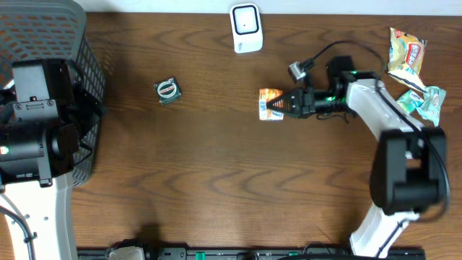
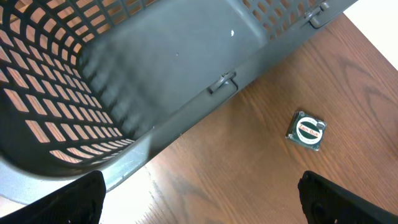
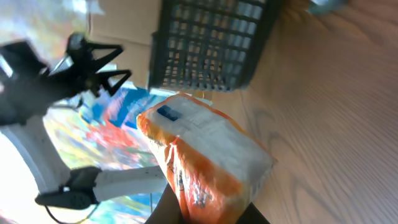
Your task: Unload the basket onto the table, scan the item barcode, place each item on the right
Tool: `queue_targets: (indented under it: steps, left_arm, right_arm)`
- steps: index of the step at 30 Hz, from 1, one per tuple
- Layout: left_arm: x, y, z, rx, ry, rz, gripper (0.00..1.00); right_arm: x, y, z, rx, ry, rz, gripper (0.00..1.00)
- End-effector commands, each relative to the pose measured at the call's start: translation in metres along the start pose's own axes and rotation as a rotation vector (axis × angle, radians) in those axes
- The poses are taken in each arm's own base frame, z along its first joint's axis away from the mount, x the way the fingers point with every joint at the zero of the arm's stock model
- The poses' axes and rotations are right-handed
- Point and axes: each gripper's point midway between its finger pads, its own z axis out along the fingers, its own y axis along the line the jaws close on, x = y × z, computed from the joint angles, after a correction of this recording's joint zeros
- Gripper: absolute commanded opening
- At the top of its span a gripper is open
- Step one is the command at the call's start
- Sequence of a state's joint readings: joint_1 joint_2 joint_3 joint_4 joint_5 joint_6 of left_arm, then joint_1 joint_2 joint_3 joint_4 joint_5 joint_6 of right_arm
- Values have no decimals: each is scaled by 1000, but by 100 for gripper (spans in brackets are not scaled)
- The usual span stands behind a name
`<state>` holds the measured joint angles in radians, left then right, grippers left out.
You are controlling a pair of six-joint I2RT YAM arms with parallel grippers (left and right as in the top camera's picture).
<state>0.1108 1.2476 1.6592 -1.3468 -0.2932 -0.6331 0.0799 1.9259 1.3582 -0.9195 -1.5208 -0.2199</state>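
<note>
Right gripper (image 1: 280, 105) is clamped tight on 1 end of an orange-and-white packet (image 1: 268, 103). The rest of the packet sticks out past the fingers toward the left. Packet is mid-table, below and right of the white scanner (image 1: 246, 29), well apart from it. It's lifted clear of the table (image 1: 216, 180).

Left gripper (image 2: 200, 183) is spread wide with nothing in it, hovering by the rim of the grey basket (image 2: 155, 74). A small square green packet (image 2: 306, 130) lies on the wood near the basket. 2 snack bags (image 1: 408, 54) sit at the far right.

Packet looks light and soft, with glossy film that is likely slippery, so it probably flexes or droops from an end hold. Not fragile by the look, so a firm pinch is fine. Best hold is a short end or seam, which keeps both broad faces open to the scanner. No barcode is readable in any view.
</note>
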Motion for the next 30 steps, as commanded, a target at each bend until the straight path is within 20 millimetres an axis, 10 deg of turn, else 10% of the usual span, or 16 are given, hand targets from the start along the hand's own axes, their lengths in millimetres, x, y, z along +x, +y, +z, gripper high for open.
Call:
queue_targets:
  steps: [1,8,30]
  left_arm:
    - [0,3,2,-16,0,-16,97]
    - [0,3,2,-16,0,-16,97]
    - [0,3,2,-16,0,-16,98]
  right_arm:
    - [-4,46,-2,-40,-12,-121,1]
    - [-8,82,-3,-40,-14,-215,1]
    - [-10,90,16,-61,39,-166,1]
